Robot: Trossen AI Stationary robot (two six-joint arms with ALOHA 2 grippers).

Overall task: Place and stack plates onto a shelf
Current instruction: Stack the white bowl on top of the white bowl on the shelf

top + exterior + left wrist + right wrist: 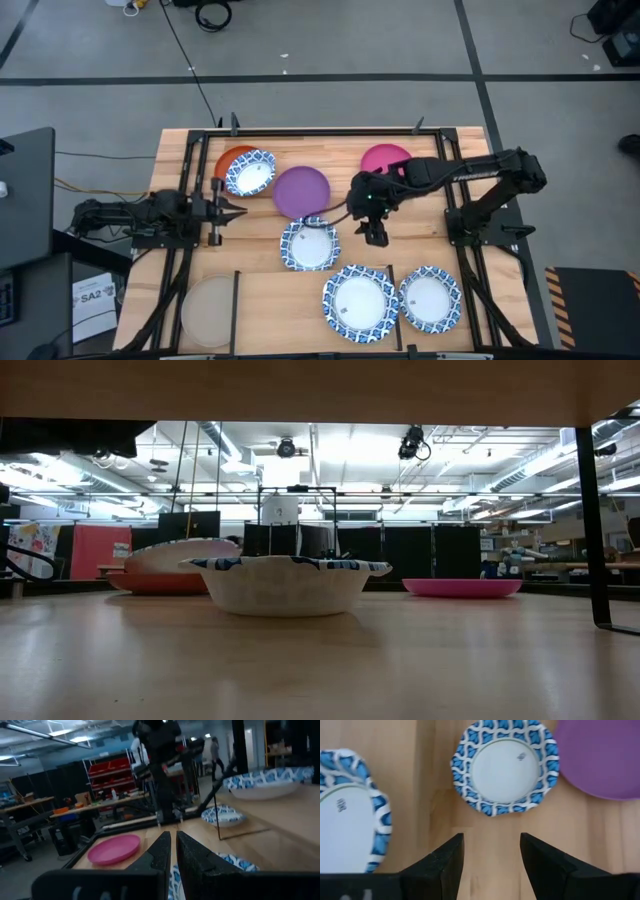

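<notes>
We see right fingers wide beside purple plate | left fingers nearly shut, empty | orange plate mostly hidden

Bare wood right of the middle blue-rimmed plate is open; purple plate crowds its far side.

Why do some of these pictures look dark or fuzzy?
Low view: bright ceiling lights behind leave the blue-rimmed plate dim. Left wrist view: soft, streaky blur over the magenta plate and room. Right wrist view: evenly lit and sharp on the plate.
</notes>
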